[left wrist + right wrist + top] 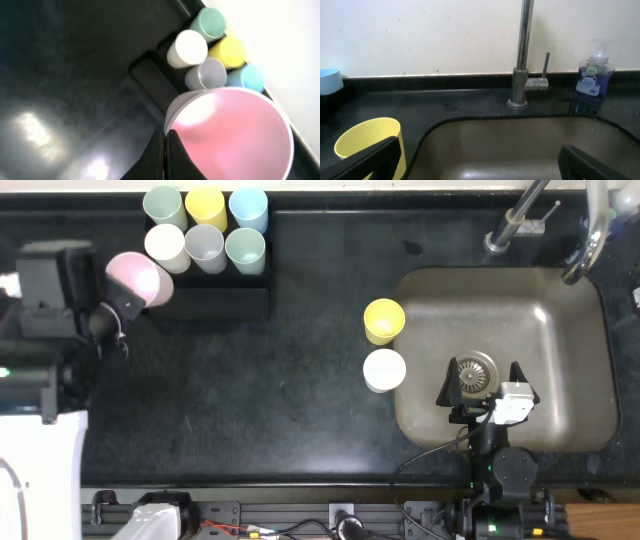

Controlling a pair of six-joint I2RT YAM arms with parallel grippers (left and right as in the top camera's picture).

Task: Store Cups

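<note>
Filling the counter's right side, the steel sink (560,310) sits beneath the right gripper (483,385), jaws wide and empty. Near the black rack (215,298), the left gripper (168,145) seemingly pinches the pink cup (235,135). A yellow cup (384,320) and a white cup (384,369) stand beside the sink.

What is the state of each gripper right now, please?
Left gripper: closed on the rim of the pink cup.
Right gripper: open, holding nothing.

The surface (280,400) lies open between the far-left rack (220,300) and the sink (560,310) at right. A yellow cup (384,320) and a white cup (384,370) block the sink's left rim.
</note>
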